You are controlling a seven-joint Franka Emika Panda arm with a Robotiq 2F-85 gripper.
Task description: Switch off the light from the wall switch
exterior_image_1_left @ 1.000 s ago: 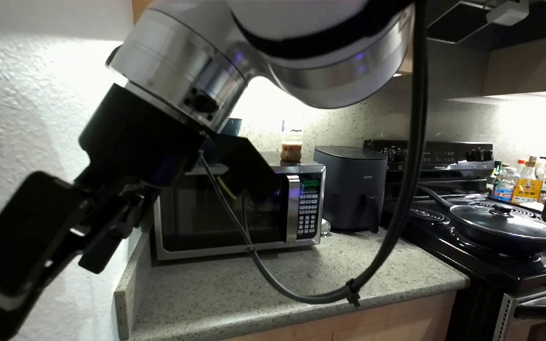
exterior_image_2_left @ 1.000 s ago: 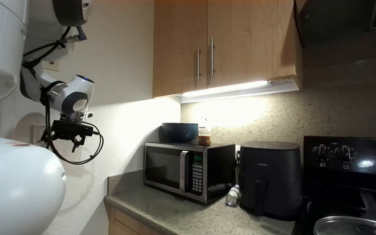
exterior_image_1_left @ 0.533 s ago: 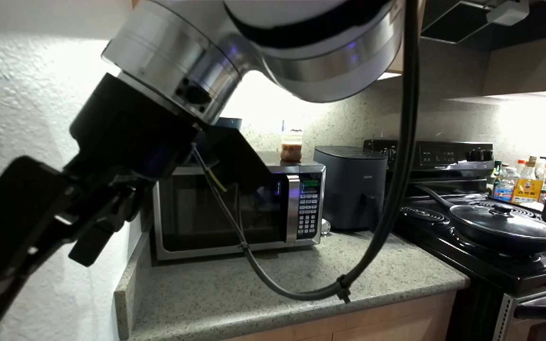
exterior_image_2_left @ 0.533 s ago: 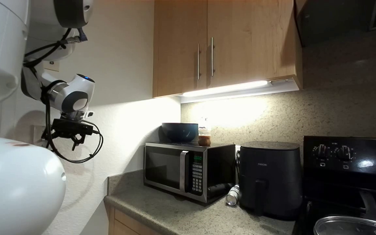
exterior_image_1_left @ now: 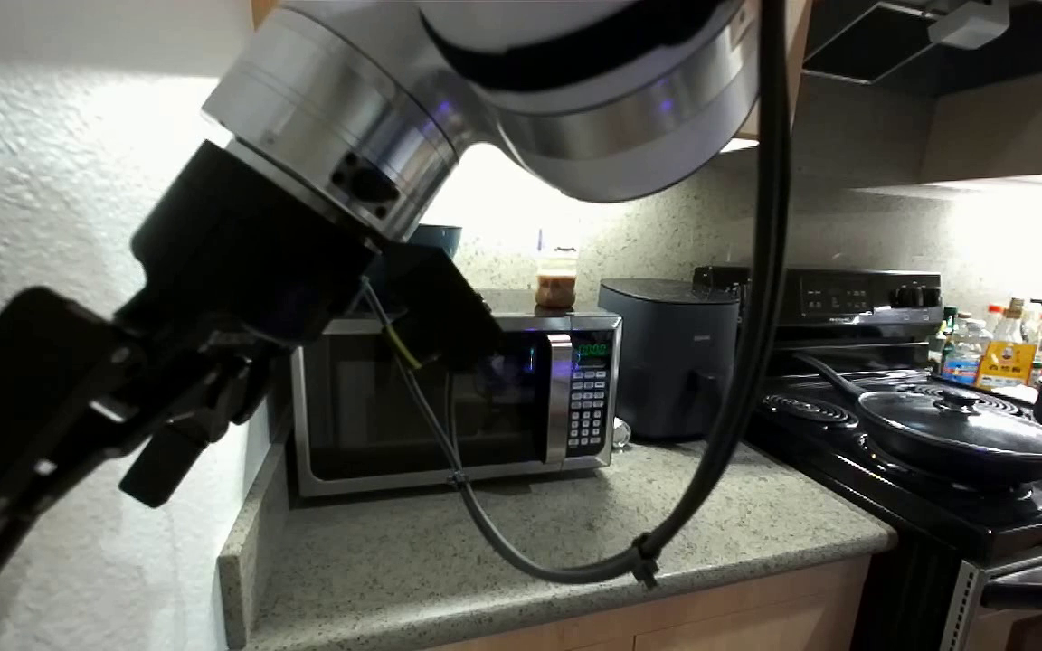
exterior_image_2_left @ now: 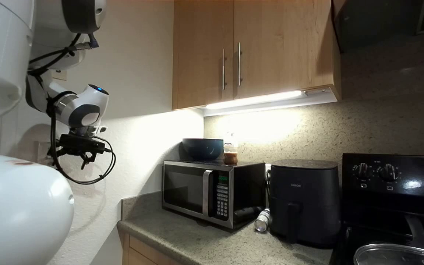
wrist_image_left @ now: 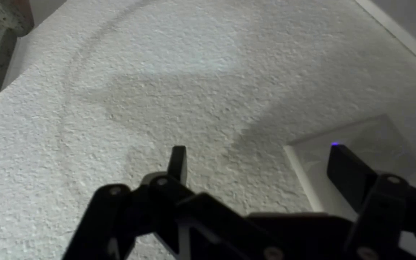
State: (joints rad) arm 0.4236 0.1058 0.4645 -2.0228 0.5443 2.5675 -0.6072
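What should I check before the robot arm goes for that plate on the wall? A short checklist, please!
1. Strip light on, so there is something to switch off: ok; it glows under the cabinet.
2. Claw empty: ok; its fingers stand apart, holding nothing.
3. Wall plate in view: ok; it shows in the wrist view.
4. Whole plate visible there: not ok; one finger blocks part of it.
5. That finger touching the plate: cannot tell; they overlap in the picture, but depth is unclear.
6. Switch setting: cannot tell; no lever can be made out.
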